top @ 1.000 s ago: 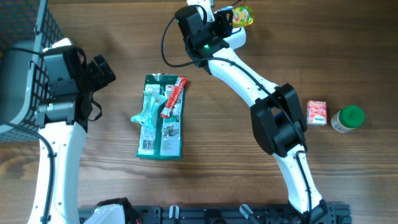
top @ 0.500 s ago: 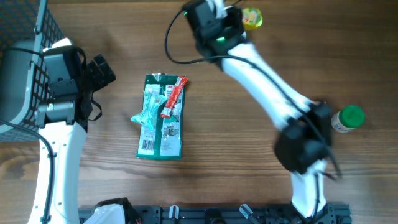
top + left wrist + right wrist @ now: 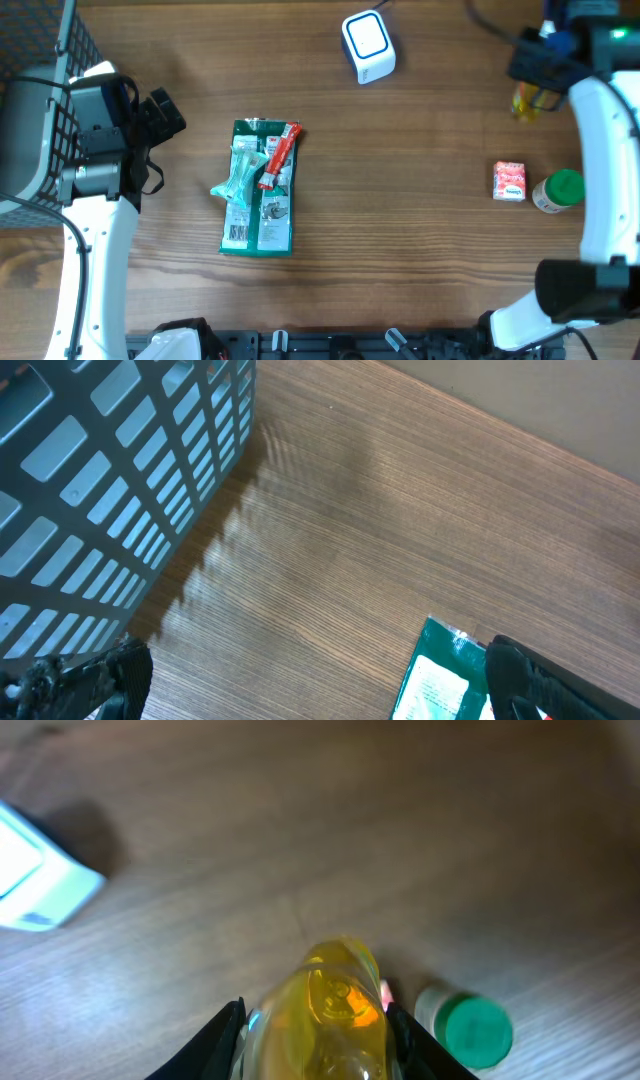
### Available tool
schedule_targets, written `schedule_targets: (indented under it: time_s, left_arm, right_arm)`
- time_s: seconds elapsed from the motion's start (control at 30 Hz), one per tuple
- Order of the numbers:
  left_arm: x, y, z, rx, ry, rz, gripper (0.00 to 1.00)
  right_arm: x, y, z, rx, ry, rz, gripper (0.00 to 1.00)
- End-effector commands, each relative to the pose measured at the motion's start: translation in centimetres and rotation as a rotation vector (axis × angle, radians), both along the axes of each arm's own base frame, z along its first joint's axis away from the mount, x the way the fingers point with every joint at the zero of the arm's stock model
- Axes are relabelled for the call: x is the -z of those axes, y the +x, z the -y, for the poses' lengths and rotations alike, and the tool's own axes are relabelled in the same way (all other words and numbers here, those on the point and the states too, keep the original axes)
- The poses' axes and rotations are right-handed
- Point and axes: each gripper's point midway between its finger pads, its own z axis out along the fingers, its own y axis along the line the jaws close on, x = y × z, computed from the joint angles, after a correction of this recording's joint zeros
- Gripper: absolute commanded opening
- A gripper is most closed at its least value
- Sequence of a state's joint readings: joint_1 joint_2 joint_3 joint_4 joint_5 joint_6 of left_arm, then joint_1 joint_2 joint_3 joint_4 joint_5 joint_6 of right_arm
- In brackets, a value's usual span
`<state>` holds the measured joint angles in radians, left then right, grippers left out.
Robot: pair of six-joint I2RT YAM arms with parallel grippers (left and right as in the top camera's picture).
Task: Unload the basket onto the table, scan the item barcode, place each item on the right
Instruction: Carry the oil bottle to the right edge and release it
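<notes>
Yellow translucent plastic container (image 3: 527, 101) is clamped in right end effector (image 3: 533, 85) at far-right back of wooden worktop (image 3: 420, 250). It's well apart from white rounded-square scanner box (image 3: 368, 46), which stands to its left. Right wrist view: black fingers (image 3: 226, 1032) press both sides of container (image 3: 336, 998); scanner box (image 3: 30, 880) at left edge, jar (image 3: 465, 1028) lower right. Small pink-and-white carton (image 3: 509, 181) & green-lidded jar (image 3: 558, 190) stand just beside each other, nearer robot's base than container. Left end effector (image 3: 165, 112) has jaws wide apart, gripping nothing, near grey plastic basket (image 3: 80, 40) at left. Mid-worktop: flat green packet (image 3: 258, 215) w/ red sachet (image 3: 278, 155) & pale teal wrapped item (image 3: 238, 178) lying on top. Left wrist view shows basket wall (image 3: 130, 480) & packet corner (image 3: 440, 670).
</notes>
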<state>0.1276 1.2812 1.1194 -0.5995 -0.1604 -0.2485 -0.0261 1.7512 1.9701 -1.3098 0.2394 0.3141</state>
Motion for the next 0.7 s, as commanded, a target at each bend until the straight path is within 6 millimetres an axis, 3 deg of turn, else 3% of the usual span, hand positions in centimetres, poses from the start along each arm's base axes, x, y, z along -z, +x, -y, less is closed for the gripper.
schedule_targets:
  time_s: [0.0, 0.2, 0.43, 0.67]
  left_arm:
    - [-0.3, 0.1, -0.4, -0.007, 0.013, 0.005, 1.0]
    - [-0.3, 0.1, -0.4, -0.007, 0.013, 0.006, 1.0]
    - [-0.3, 0.1, -0.4, -0.007, 0.013, 0.006, 1.0]
    - [-0.3, 0.1, -0.4, -0.007, 0.013, 0.006, 1.0]
  right_arm:
    - [4.1, -0.4, 1.6, 0.057, 0.191, -0.066, 0.05]
    - [9.6, -1.5, 6.1, 0.132, 0.209, -0.114, 0.06]
    - [14.4, -1.1, 6.9, 0.1, 0.19, -0.101, 0.12]
    - [13.8, 0.9, 7.5, 0.067, 0.153, -0.017, 0.12]
